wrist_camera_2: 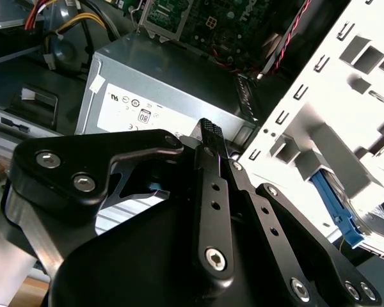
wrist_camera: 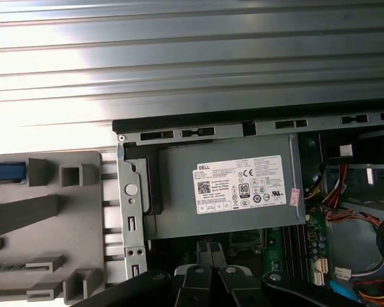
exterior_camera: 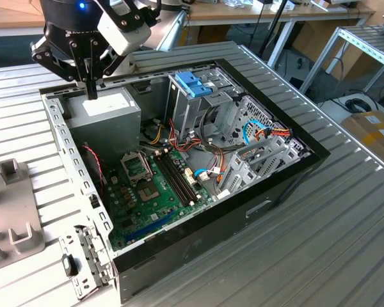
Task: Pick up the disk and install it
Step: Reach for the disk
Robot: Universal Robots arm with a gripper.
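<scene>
The gripper (exterior_camera: 91,93), fingers clenched together with nothing between them, hangs just above the power supply (exterior_camera: 107,118).

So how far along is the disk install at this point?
Nothing looks done yet. The gripper hangs shut and empty over the power supply in the open computer case. A light-blue rail, probably the disk's, lies on the grey fixture outside the case. Pickup and installation are both left.
</scene>
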